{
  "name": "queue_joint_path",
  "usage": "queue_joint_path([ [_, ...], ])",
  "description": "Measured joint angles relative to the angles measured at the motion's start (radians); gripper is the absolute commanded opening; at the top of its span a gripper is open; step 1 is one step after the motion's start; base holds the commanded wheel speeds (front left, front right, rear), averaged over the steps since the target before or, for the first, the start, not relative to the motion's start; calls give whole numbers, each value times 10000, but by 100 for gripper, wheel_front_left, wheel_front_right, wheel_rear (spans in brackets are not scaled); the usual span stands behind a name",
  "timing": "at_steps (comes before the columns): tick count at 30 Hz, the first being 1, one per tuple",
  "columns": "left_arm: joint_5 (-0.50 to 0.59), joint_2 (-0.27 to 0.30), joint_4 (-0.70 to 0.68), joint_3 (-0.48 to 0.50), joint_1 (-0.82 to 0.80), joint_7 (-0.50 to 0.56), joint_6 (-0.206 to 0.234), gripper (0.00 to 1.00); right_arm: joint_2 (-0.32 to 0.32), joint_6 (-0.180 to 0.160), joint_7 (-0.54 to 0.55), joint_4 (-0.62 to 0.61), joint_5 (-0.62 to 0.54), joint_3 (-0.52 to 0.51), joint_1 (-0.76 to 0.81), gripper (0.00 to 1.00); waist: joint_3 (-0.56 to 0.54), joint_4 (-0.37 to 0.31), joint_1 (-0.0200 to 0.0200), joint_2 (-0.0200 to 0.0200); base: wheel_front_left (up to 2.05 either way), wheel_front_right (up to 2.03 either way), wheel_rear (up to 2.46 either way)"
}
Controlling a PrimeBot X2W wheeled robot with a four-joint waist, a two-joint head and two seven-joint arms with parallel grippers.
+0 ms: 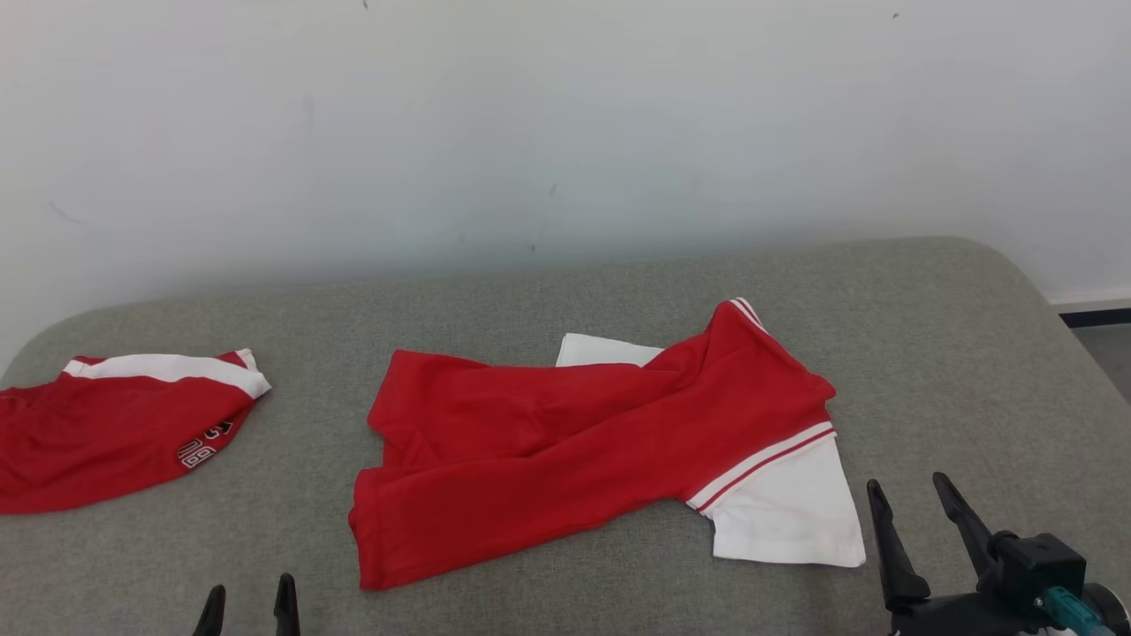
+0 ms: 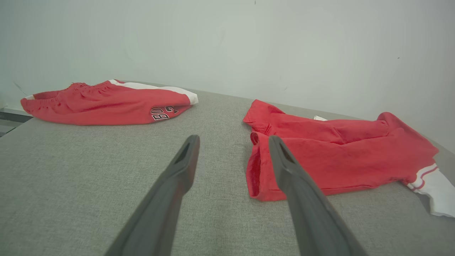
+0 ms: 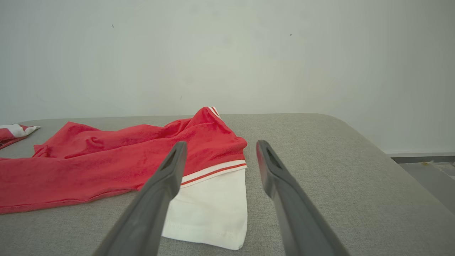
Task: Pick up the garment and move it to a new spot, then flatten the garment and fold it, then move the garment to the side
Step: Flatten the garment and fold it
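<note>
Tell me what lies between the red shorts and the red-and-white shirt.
Bare grey cushion separates the red shorts from the red-and-white shirt, as the head view shows.

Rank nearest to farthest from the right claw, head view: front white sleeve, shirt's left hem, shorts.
1. Front white sleeve: just left of the right claw.
2. Shirt's left hem: centre, toward the front.
3. Shorts: far left end.

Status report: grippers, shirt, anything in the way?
Both open, empty: left gripper, right gripper. Red-and-white shirt crumpled at centre, untouched. Other red garment lies apart at left, not blocking.
</note>
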Motion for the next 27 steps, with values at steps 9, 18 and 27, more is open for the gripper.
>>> queue_joint_path([
  [9, -4, 8, 387, -136, -41, 0, -79, 100, 77, 0, 573, 192, 48, -104, -100, 100, 141, -57, 0, 0, 0, 0, 0],
  [18, -77, 125, 2575, -1406, -1538, 276, -151, 100, 123, 0, 3743, 2272, 491, -224, -1817, 100, 620, -135, 0, 1, 0, 0, 0],
  [27, -12, 194, 4006, -1814, -3026, 696, -65, 100, 194, 0, 4322, 4232, 90, -337, -3331, 100, 1306, -116, 1, 2, 0, 0, 0],
])
